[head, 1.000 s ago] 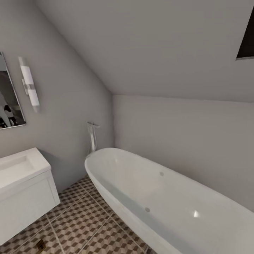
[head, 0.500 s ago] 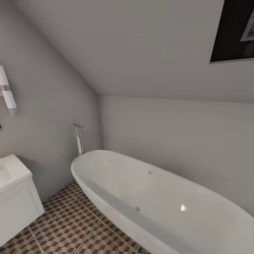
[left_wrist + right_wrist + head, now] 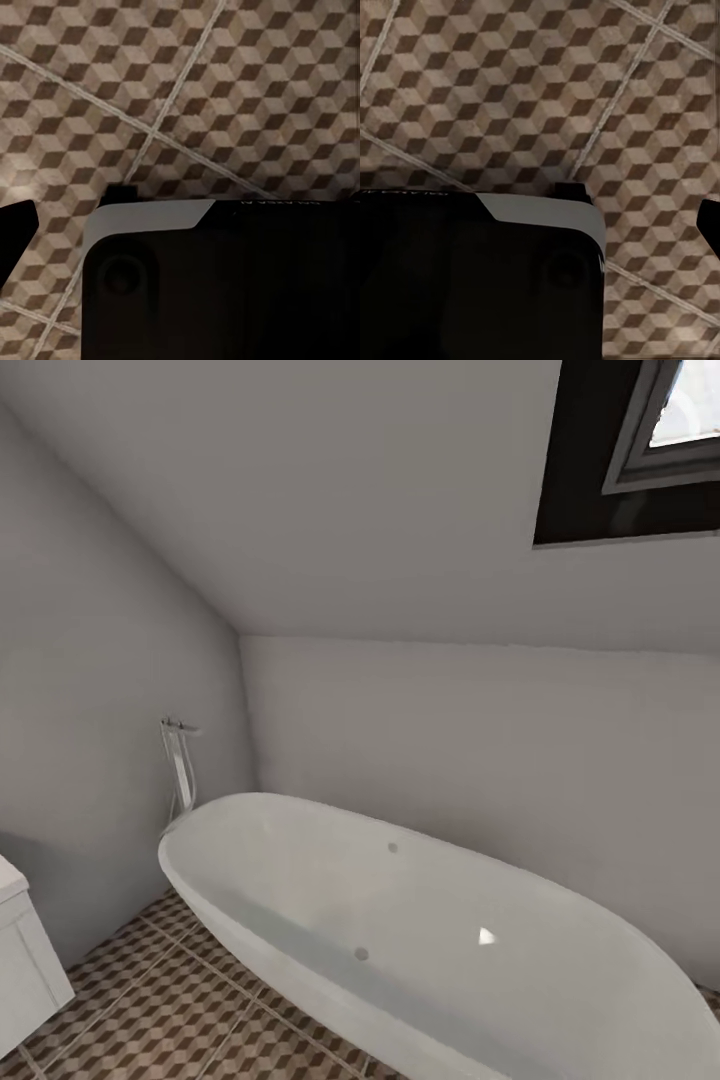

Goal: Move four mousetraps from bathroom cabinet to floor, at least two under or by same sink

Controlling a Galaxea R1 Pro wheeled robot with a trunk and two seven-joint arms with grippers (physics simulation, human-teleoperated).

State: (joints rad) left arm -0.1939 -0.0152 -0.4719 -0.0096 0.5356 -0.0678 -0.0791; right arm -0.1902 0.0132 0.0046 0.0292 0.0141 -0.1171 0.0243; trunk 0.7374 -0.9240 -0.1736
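Note:
The mousetraps and the cabinet are out of view. The bathroom floor (image 3: 150, 1020), tiled in a brown and beige cube pattern, runs between a white corner of the sink (image 3: 25, 965) at the lower left and the bathtub. Both wrist views look down on the same tiles (image 3: 187, 90) (image 3: 510, 90) past my dark base. One dark fingertip (image 3: 15, 229) of the left gripper (image 3: 180, 232) sits at the frame's edge. A fingertip (image 3: 711, 221) of the right gripper (image 3: 540, 225) does the same. Nothing lies between the fingers.
A long white oval bathtub (image 3: 420, 930) fills the right and centre of the floor, under a sloping ceiling. A chrome floor-standing tap (image 3: 180, 770) stands at the tub's far end by the left wall. A dark skylight (image 3: 640, 450) is at the upper right.
The head camera has turned right: the wall lamp and the mirror slid off to the left, the sink partly so, and more of the skylight came into view. Nothing in the room moved.

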